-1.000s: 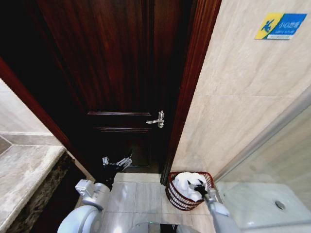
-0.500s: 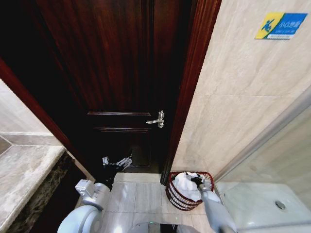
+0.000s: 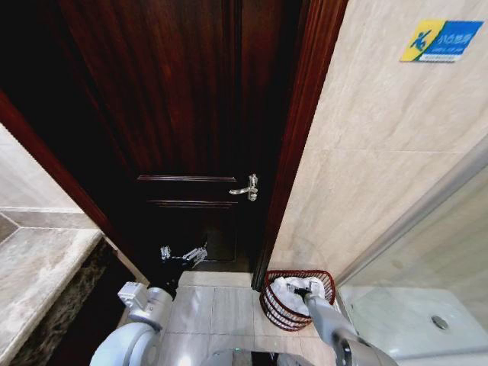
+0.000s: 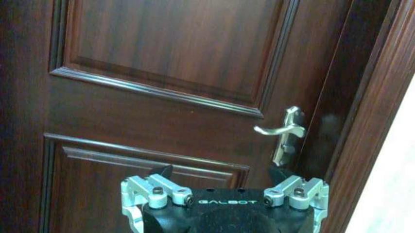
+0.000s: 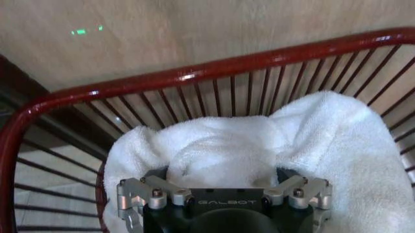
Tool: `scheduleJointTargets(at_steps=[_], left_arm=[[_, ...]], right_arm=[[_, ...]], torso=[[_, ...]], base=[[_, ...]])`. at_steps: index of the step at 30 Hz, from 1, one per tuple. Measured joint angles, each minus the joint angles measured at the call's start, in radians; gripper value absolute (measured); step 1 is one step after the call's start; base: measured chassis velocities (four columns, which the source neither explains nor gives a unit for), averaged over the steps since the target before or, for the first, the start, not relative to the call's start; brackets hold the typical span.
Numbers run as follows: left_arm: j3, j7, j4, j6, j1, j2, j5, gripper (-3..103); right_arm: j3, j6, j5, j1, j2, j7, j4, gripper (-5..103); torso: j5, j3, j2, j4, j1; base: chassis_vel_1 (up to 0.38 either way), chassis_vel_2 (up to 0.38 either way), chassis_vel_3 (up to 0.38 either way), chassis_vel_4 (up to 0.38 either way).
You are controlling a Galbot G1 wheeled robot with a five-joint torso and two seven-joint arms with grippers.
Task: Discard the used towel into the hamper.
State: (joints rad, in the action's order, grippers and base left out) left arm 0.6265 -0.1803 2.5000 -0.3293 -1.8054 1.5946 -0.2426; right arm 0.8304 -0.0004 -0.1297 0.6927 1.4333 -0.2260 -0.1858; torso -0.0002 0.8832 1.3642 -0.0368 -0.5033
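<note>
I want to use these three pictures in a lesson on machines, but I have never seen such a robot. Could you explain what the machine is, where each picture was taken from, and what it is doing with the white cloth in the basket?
This is a wheeled robot with two arms, each ending in a gripper. The wide picture comes from a camera on its head, looking down at a bathroom floor, a dark wooden door and a tiled wall. The other two come from cameras on its wrists.

The right gripper reaches down into the hamper, a red wire basket on the floor beside the door frame. Its wrist view shows the white towel bunched inside the hamper, with the gripper pressed into it; the fingers are open, not closed on the cloth.

The left gripper is held in the air, open and empty, facing the door and its silver handle.
</note>
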Motion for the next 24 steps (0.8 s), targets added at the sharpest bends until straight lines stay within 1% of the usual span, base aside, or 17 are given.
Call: scheduleJointTargets(at_steps=[5, 7, 9, 10, 11, 13, 14, 17, 18, 19, 21, 22, 24], left_arm=[[0.000, 0.000, 0.000, 0.000, 0.000, 0.000, 0.000, 99], [0.000, 0.000, 0.000, 0.000, 0.000, 0.000, 0.000, 99], [0.000, 0.000, 0.000, 0.000, 0.000, 0.000, 0.000, 99], [0.000, 0.000, 0.000, 0.000, 0.000, 0.000, 0.000, 99], [0.000, 0.000, 0.000, 0.000, 0.000, 0.000, 0.000, 99], [0.000, 0.000, 0.000, 0.000, 0.000, 0.000, 0.000, 99], [0.000, 0.000, 0.000, 0.000, 0.000, 0.000, 0.000, 99], [0.000, 0.000, 0.000, 0.000, 0.000, 0.000, 0.000, 99], [0.000, 0.000, 0.000, 0.000, 0.000, 0.000, 0.000, 99], [0.000, 0.000, 0.000, 0.000, 0.000, 0.000, 0.000, 99], [0.000, 0.000, 0.000, 0.000, 0.000, 0.000, 0.000, 99], [0.000, 0.000, 0.000, 0.000, 0.000, 0.000, 0.000, 99], [0.000, 0.000, 0.000, 0.000, 0.000, 0.000, 0.000, 99]], right_arm=[[0.003, -0.021, 0.015, -0.004, -0.003, -0.014, 0.001, 100], [-0.005, -0.022, 0.050, 0.002, -0.002, -0.028, -0.027, 100], [-0.012, -0.010, 0.060, 0.010, 0.000, -0.036, -0.050, 100], [-0.017, 0.015, 0.060, 0.021, 0.001, -0.042, -0.075, 100], [-0.022, 0.057, 0.050, 0.038, 0.004, -0.045, -0.110, 100], [-0.029, 0.099, 0.037, 0.098, 0.010, -0.055, -0.222, 100], [-0.029, 0.099, 0.037, 0.098, 0.010, -0.055, -0.222, 100], [-0.048, 0.087, 0.042, 0.240, 0.017, -0.071, -0.465, 100], [-0.061, 0.081, 0.057, 0.294, 0.017, -0.073, -0.558, 100], [-0.061, 0.081, 0.057, 0.294, 0.017, -0.073, -0.558, 100], [-0.079, 0.082, 0.091, 0.381, 0.016, -0.069, -0.688, 100], [-0.079, 0.082, 0.091, 0.381, 0.016, -0.069, -0.688, 100], [-0.083, 0.083, 0.107, 0.428, 0.013, -0.064, -0.744, 100]], torso=[[0.0000, 0.000, 0.000, 0.0001, 0.000], [0.0004, 0.000, 0.000, 0.0002, 0.000], [0.0003, 0.000, 0.000, 0.0002, 0.000], [0.0004, 0.000, 0.000, 0.0002, 0.000], [0.0006, 0.000, 0.000, 0.0002, 0.000], [0.0004, 0.000, 0.000, -0.0001, 0.000], [0.0004, 0.000, 0.000, -0.0001, 0.000], [0.0005, 0.000, 0.000, 0.0004, 0.000], [-0.0001, 0.000, 0.000, 0.0005, 0.000], [-0.0001, 0.000, 0.000, 0.0005, 0.000], [0.0002, 0.000, 0.000, 0.0003, 0.000], [0.0002, 0.000, 0.000, 0.0003, 0.000], [0.0004, 0.000, 0.000, 0.0003, 0.000]], base=[[0.000, 0.000, 0.000, 0.000], [0.000, 0.000, 0.000, 0.000], [0.000, 0.000, 0.000, 0.000], [0.000, 0.000, 0.000, 0.000], [0.000, 0.000, 0.000, 0.000], [0.000, 0.000, 0.000, 0.000], [0.000, 0.000, 0.000, 0.000], [0.000, 0.000, 0.000, 0.000], [0.000, 0.000, 0.000, 0.000], [0.000, 0.000, 0.000, 0.000], [0.000, 0.000, 0.000, 0.000], [0.000, 0.000, 0.000, 0.000], [0.000, 0.000, 0.000, 0.000]])
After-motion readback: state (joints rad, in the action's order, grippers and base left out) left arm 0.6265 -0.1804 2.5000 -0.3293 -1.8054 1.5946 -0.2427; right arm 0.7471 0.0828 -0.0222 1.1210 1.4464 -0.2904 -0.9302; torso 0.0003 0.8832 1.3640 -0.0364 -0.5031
